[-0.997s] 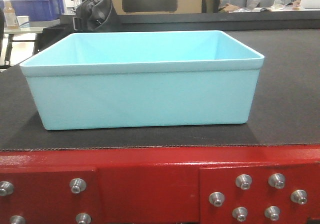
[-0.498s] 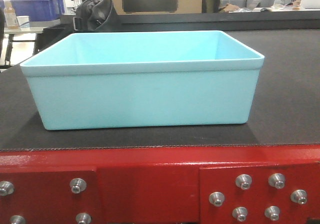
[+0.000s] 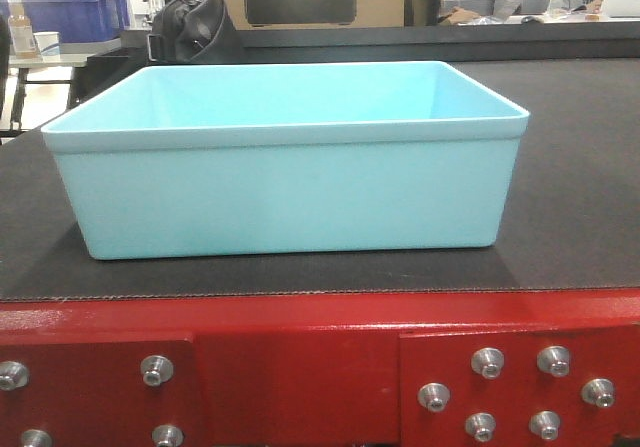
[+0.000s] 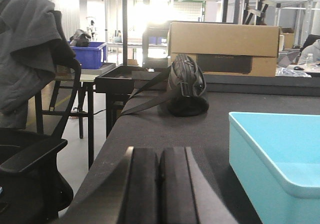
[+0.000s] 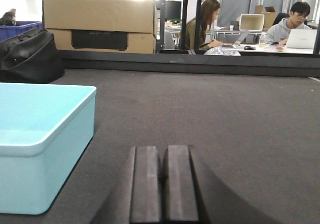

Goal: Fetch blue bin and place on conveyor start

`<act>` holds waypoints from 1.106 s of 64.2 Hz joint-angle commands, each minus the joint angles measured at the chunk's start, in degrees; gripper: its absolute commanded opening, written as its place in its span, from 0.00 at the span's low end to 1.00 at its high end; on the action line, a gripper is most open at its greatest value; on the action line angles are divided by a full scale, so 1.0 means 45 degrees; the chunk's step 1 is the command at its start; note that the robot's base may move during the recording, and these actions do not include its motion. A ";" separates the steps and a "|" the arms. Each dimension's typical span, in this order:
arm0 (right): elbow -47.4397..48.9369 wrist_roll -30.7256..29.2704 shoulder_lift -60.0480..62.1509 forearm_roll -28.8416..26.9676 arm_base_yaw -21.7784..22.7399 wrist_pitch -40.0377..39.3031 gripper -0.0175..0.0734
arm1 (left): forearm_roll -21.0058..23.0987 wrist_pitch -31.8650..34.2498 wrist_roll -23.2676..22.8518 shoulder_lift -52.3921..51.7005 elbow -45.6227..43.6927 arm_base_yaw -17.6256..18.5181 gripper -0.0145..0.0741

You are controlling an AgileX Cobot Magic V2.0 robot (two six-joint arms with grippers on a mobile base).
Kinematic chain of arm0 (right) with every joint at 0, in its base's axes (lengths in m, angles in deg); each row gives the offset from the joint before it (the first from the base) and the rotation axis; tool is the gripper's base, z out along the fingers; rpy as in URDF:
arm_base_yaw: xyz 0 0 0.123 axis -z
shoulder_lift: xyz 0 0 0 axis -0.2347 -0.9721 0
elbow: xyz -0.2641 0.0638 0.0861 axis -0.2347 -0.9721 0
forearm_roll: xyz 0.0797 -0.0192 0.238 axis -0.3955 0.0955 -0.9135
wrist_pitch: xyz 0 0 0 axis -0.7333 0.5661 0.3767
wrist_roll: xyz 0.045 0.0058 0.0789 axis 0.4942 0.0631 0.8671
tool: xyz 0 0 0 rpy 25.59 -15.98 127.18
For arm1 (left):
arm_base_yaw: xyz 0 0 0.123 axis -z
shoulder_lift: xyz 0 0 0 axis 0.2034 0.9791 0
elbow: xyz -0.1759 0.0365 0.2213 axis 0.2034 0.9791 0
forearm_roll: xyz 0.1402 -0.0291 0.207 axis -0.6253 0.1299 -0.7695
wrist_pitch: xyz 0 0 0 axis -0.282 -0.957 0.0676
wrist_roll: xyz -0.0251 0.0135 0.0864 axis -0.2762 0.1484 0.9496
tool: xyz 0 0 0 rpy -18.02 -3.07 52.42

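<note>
The pale blue bin (image 3: 285, 162) stands upright and empty on the dark grey belt of the conveyor start (image 3: 570, 167), just behind the red bolted panel (image 3: 300, 372). My left gripper (image 4: 160, 156) is shut with nothing in it, low over the belt to the left of the blue bin (image 4: 277, 159). Off the opposite side of the blue bin (image 5: 42, 141), my right gripper (image 5: 163, 154) hovers over the belt, likewise shut and empty. Neither gripper touches the bin, and neither shows in the front view.
A black bag (image 4: 186, 86) lies on the belt beyond the bin, with a cardboard box (image 4: 223, 48) behind it. Left of the conveyor stand an office chair with a jacket (image 4: 27, 83) and a table with a dark blue crate (image 4: 90, 55). People sit at desks (image 5: 290, 23) far right.
</note>
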 commanded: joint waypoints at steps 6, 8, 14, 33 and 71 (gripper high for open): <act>0.0000 0.0004 0.0052 -0.0051 0.0067 -0.0216 0.01 | 0.0090 0.0078 -0.0009 -0.0070 -0.0015 -0.0045 0.04; 0.0000 0.0004 0.0052 -0.0051 0.0067 -0.0216 0.01 | 0.0090 0.0052 -0.0009 -0.0070 -0.0015 -0.0045 0.04; 0.0000 0.0004 0.0052 -0.0051 0.0067 -0.0216 0.01 | 0.0090 0.0052 -0.0009 -0.0070 -0.0015 -0.0045 0.04; 0.0000 0.0004 0.0052 -0.0051 0.0067 -0.0216 0.01 | 0.0090 0.0052 -0.0009 -0.0070 -0.0015 -0.0045 0.04; 0.0000 0.0004 0.0052 -0.0051 0.0067 -0.0216 0.01 | 0.0090 0.0052 -0.0009 -0.0070 -0.0015 -0.0045 0.04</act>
